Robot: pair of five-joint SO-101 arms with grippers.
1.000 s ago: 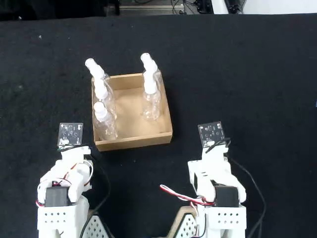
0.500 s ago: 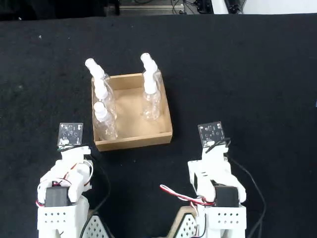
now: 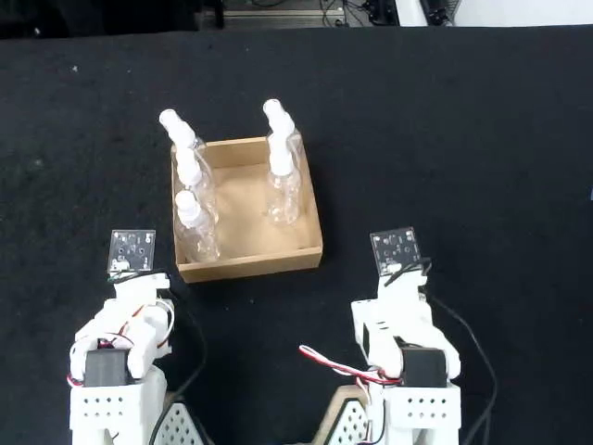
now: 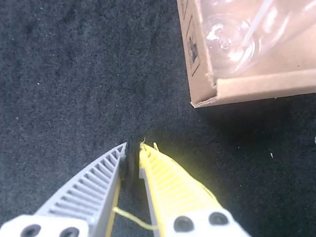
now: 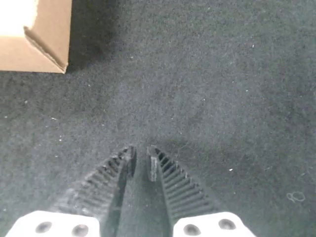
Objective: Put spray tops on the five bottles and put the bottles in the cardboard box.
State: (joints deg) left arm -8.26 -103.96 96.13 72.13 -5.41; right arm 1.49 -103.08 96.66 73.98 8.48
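Note:
The cardboard box sits on the black table, left of centre. Several clear bottles with white spray tops stand inside it: three along its left wall and two near its right wall. Both arms rest folded at the table's near edge, well short of the box. My left gripper is shut and empty over bare cloth, with a corner of the box and a bottle's base beyond it. My right gripper is shut and empty, a box corner off to one side.
Black cloth covers the whole table around the box. Red and white cables trail between the two arm bases at the near edge. Equipment and wires lie past the table's far edge.

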